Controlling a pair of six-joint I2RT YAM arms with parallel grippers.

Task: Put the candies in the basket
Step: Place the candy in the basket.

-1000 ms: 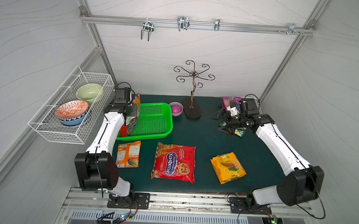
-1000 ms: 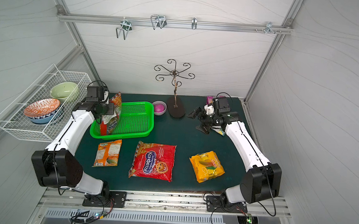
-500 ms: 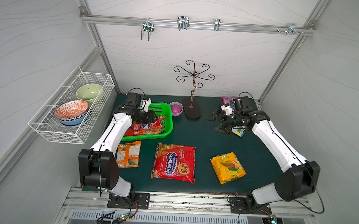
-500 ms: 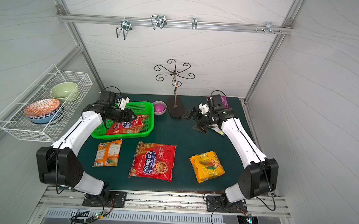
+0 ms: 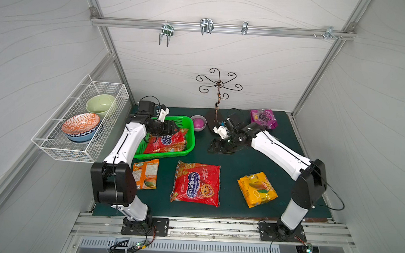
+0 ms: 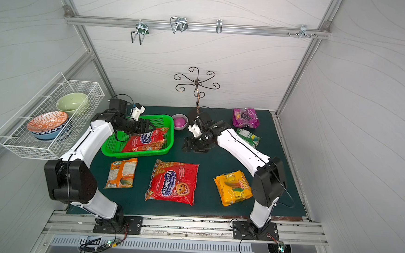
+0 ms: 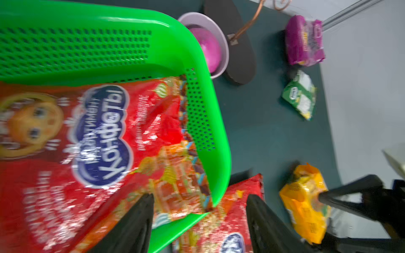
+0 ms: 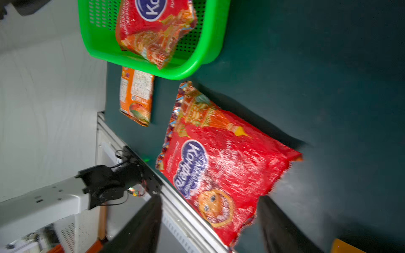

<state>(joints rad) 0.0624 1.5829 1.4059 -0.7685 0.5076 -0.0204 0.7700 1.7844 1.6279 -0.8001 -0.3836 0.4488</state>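
Observation:
The green basket (image 5: 182, 118) stands at the back left of the mat. One large red candy bag (image 5: 165, 141) lies inside it. My left gripper (image 5: 174, 130) hovers just above that bag, open and holding nothing; the left wrist view shows its black fingers (image 7: 142, 219) spread over the bag and the basket rim (image 7: 217, 131). My right gripper (image 5: 216, 147) hangs open and empty over bare mat right of the basket. On the mat lie a second red bag (image 5: 196, 183), an orange bag (image 5: 145, 174), a yellow bag (image 5: 256, 189), a purple bag (image 5: 263, 118) and a green bag (image 6: 247, 137).
A small grey bowl with a pink ball (image 5: 199, 122) sits beside the basket's back right corner. A metal hook stand (image 5: 217, 101) rises behind the right gripper. A white wire rack with bowls (image 5: 81, 124) hangs on the left wall.
My left gripper carried a red bag over the basket and opened; the bag now lies inside. My right gripper moved from the back right towards the middle, its jaws a little narrower.

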